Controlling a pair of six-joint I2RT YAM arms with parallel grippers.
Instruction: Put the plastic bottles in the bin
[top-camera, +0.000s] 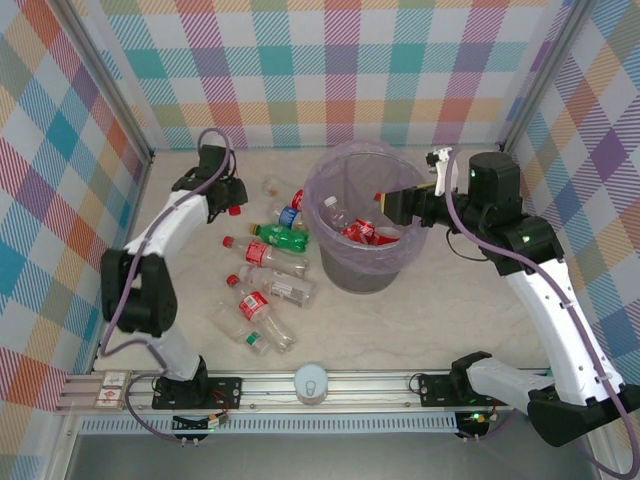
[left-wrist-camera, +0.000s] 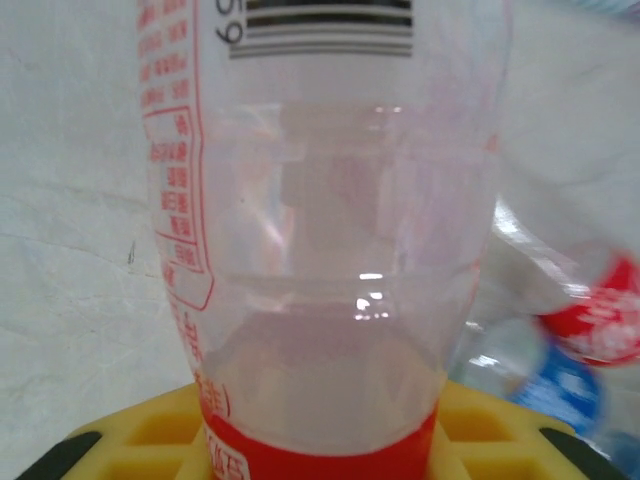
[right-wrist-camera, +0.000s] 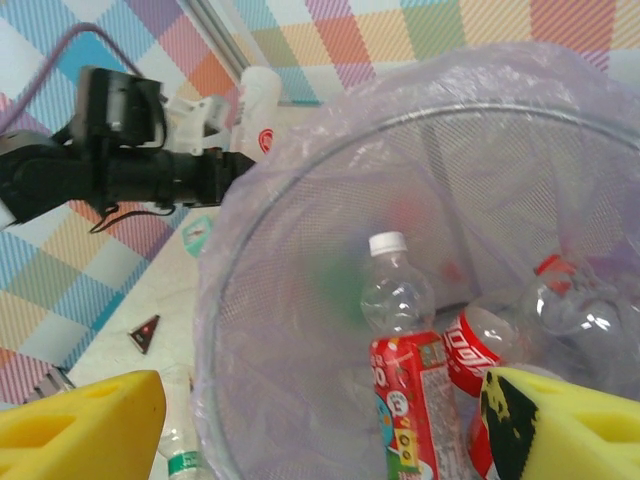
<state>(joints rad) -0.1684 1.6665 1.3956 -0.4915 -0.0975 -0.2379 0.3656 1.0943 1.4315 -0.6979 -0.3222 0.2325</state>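
My left gripper (top-camera: 227, 199) at the far left of the table is shut on a clear plastic bottle (left-wrist-camera: 330, 250) with red print and a red band, pinched between its yellow fingers (left-wrist-camera: 150, 440). Its red cap (top-camera: 235, 210) shows just below the gripper. Several more bottles lie on the table, among them a green one (top-camera: 283, 238), a blue-labelled one (top-camera: 290, 215) and a red-labelled one (top-camera: 256, 304). The grey bin (top-camera: 365, 262) with its lavender bag (right-wrist-camera: 300, 260) holds several bottles, one with a white cap (right-wrist-camera: 400, 300). My right gripper (right-wrist-camera: 320, 440) hangs open over the bin's right rim, holding nothing.
Chequered walls close in the back and both sides. A small teal packet (right-wrist-camera: 197, 233) and a dark triangular scrap (right-wrist-camera: 143, 334) lie on the table left of the bin. A white round object (top-camera: 311, 382) sits on the front rail between the arm bases.
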